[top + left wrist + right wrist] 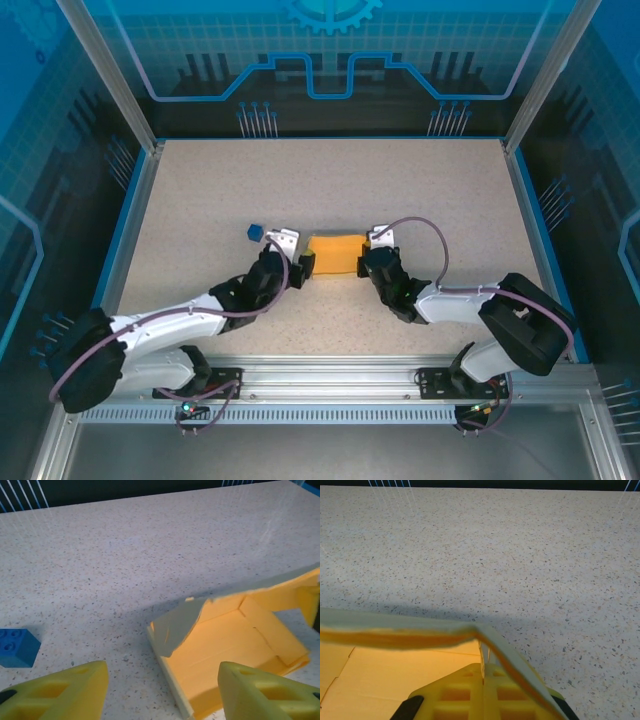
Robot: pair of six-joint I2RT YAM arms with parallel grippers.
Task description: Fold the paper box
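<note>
Yellow thin-card paper box (235, 645), half-formed, right end cropped; left gripper (162, 672) wide apart, empty; right gripper (483, 672) pinched closed on its wall.

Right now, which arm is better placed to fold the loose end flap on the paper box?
Left. The left end effector is open and free, facing the curled flap of the paper box. The right end effector is shut on the opposite edge, probably best used to steady it.
</note>
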